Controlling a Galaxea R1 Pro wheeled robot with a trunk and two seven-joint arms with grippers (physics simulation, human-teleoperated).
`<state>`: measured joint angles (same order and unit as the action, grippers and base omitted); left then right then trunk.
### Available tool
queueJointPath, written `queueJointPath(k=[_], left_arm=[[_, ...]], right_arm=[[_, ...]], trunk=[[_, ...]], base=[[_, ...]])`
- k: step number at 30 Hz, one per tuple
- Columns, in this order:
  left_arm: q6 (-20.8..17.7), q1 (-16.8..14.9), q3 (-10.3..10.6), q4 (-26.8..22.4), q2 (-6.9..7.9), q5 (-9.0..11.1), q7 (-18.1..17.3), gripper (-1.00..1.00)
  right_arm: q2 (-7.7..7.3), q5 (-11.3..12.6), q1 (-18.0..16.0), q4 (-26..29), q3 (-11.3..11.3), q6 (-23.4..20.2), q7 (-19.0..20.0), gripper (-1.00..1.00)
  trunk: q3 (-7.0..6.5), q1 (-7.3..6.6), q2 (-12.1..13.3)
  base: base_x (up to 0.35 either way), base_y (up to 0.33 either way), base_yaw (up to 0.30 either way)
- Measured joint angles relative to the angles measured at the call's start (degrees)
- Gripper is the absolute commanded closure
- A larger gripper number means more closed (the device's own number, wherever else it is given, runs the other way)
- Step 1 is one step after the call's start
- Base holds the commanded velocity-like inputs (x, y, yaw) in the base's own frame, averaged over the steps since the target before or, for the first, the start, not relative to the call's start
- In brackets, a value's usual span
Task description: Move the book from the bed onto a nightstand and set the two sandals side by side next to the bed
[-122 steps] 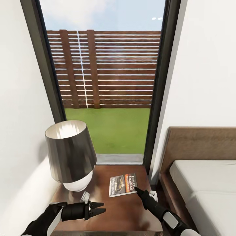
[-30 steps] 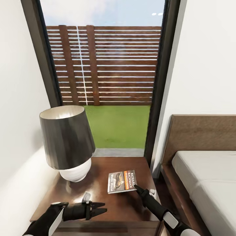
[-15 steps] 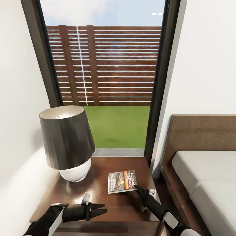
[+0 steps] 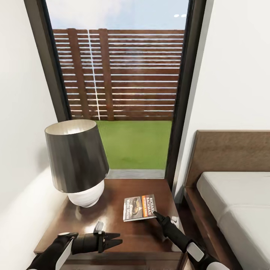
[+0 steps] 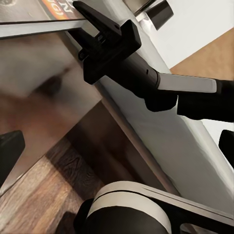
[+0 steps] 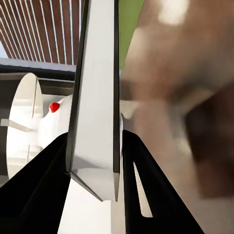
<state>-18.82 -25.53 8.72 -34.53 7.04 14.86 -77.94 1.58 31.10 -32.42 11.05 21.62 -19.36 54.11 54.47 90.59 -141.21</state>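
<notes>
While the right gripper (image 4: pixel 155 214) pinched the near corner of the paperback book (image 4: pixel 139 207), which was held above the nightstand (image 4: pixel 112 228) beside the bed (image 4: pixel 232 202), the left gripper (image 4: pixel 117 238) hovered spread. Withdrawing before letting go might carry the book past the edge.

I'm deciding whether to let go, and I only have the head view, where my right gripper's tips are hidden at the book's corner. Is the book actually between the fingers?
Observer: Yes. In the right wrist view, the page edge of the book runs between the two fingers of the right gripper, and both look pressed against its covers.
Operator: And the left gripper, is it open or shut?
Observer: The left gripper is open. In the left wrist view its fingers stand wide apart and grip nothing.
</notes>
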Motion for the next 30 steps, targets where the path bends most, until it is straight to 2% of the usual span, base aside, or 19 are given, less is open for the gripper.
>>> queueJointPath(k=[5, 14, 17, 26, 30], left_arm=[[0.0, 0.0, 0.1, 0.0, 0.00, 0.0, 0.0, -1.00], [0.0, 0.0, 0.1, 0.0, 0.00, 0.0, 0.0, -1.00], [0.0, 0.0, 0.1, 0.0, 0.00, 0.0, 0.0, -1.00], [0.0, 0.0, 0.1, 0.0, 0.00, 0.0, 0.0, -1.00], [0.0, 0.0, 0.1, 0.0, 0.00, 0.0, 0.0, -1.00]], right_arm=[[0.00, 0.0, 0.0, 0.0, 0.0, 0.0, 0.0, 1.00], [0.00, 0.0, 0.0, 0.0, 0.0, 0.0, 0.0, 1.00], [0.00, -0.1, 0.0, 0.0, 0.0, 0.0, 0.0, 1.00], [0.00, 0.0, 0.0, 0.0, 0.0, 0.0, 0.0, 1.00], [0.00, 0.0, 0.0, 0.0, 0.0, 0.0, 0.0, 1.00]], trunk=[[0.72, 0.87, -1.6], [0.72, 0.88, -1.6], [1.34, 1.15, -2.0], [1.34, 1.15, -2.0], [2.01, 1.23, -2.1]], base=[[0.000, 0.000, 0.000], [0.000, 0.000, 0.000], [0.000, 0.000, 0.000], [0.000, 0.000, 0.000], [0.000, 0.000, 0.000]])
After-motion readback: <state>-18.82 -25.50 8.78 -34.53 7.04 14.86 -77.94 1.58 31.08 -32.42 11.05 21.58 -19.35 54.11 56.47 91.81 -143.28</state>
